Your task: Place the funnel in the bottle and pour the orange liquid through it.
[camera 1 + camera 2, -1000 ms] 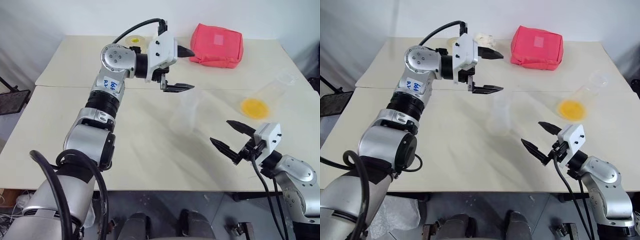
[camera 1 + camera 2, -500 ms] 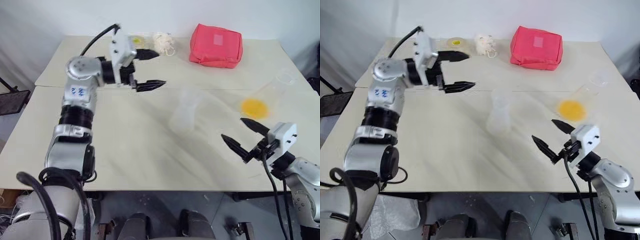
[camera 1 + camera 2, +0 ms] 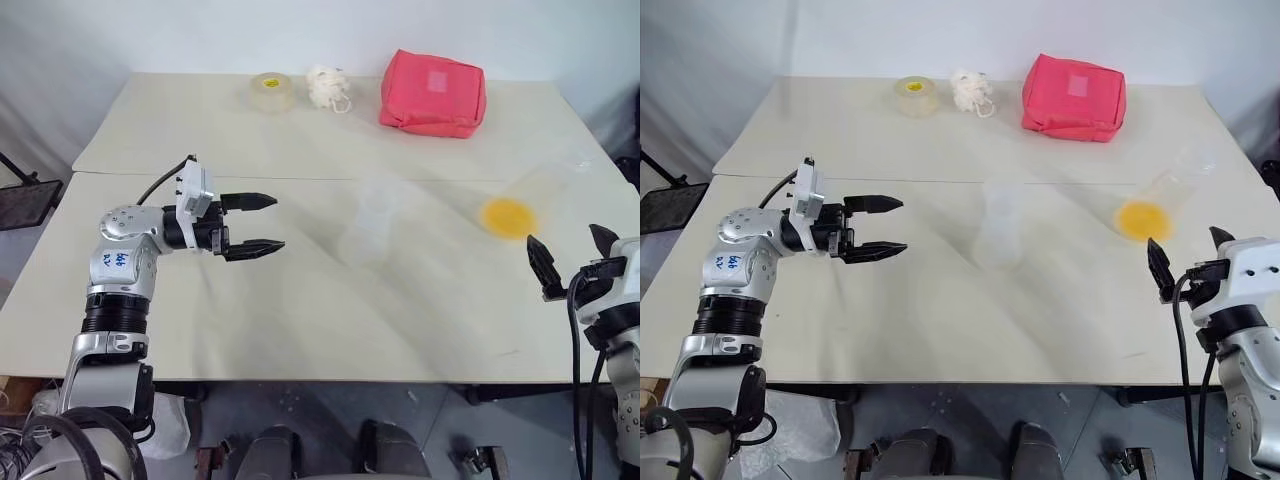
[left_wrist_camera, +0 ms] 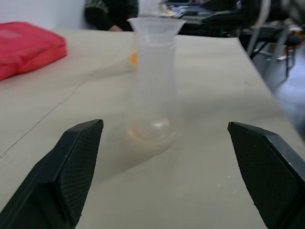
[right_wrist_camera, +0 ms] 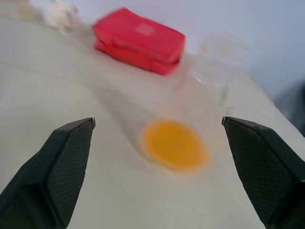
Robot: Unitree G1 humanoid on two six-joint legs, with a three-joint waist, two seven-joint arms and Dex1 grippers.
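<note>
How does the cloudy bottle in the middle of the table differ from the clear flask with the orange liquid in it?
The bottle is frosted and whitish; the flask is clearer, almost like glass. The bottle looks empty, while the flask holds a shallow round patch of orange liquid. The bottle stands mid-table, and the flask sits near the right edge. Both are see-through, stand on the table, and are held by neither hand.

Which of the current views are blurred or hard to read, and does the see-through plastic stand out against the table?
Right wrist view: soft throughout, the orange liquid in its clear flask a smeared patch, the red fabric pouch fuzzy. Left wrist view: the tall frosted plastic bottle is soft, background blurred. Head views: evenly lit, but the bottle nearly blends into the pale table.
</note>
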